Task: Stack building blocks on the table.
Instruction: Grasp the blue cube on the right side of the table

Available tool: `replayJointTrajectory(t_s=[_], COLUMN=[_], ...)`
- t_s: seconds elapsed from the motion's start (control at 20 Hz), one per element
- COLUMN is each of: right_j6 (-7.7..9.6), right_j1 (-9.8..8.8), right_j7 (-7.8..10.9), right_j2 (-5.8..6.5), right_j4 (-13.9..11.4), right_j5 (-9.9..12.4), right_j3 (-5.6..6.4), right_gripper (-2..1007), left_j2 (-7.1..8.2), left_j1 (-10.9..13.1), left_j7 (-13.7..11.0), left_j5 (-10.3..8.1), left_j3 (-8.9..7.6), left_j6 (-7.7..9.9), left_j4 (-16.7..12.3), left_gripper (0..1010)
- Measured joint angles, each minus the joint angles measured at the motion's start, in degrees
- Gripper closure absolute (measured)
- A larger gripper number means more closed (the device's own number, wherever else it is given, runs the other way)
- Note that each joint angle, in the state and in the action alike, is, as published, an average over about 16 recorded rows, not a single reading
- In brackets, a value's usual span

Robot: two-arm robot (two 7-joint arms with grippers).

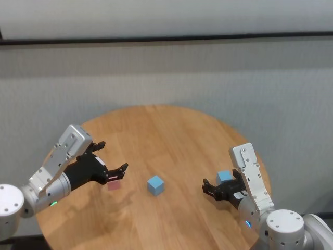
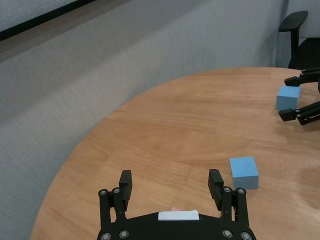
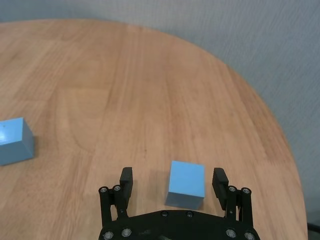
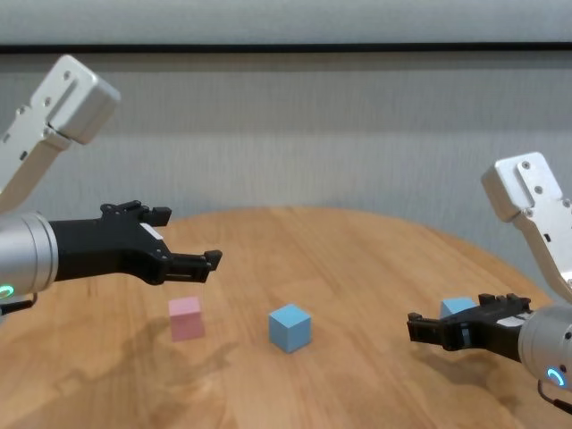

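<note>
Three building blocks rest apart on the round wooden table (image 1: 171, 130). The pale pink block (image 1: 113, 185) lies at the left; it also shows in the chest view (image 4: 186, 318). My left gripper (image 1: 113, 156) hovers open just above it, with a gap below the fingers in the chest view (image 4: 188, 235). One light blue block (image 1: 155, 185) lies in the middle, seen too in the left wrist view (image 2: 244, 172). My right gripper (image 3: 172, 182) is open at table height, and the other light blue block (image 3: 186, 184) sits between its fingers, untouched.
A grey wall rises behind the table's far edge. A black office chair (image 2: 299, 37) stands beyond the table on the right side. The table's right rim (image 3: 280, 135) lies close to the right-hand blue block.
</note>
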Motion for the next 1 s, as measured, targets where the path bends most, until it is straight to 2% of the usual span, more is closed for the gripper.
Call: replayJointTrajectory(t_s=[1.0], right_j6=[-0.51], right_j1=[0.03], right_j7=[1.37], right_j2=[-1.98], right_j4=[1.5], right_j5=[-1.2], right_j3=[2.48], right_gripper=[0], left_j2=[0.00], left_j1=[0.0], left_j7=[0.0], left_j5=[0.00], left_j3=[0.00], left_j6=[0.00], left_j4=[0.0], left_gripper=[8])
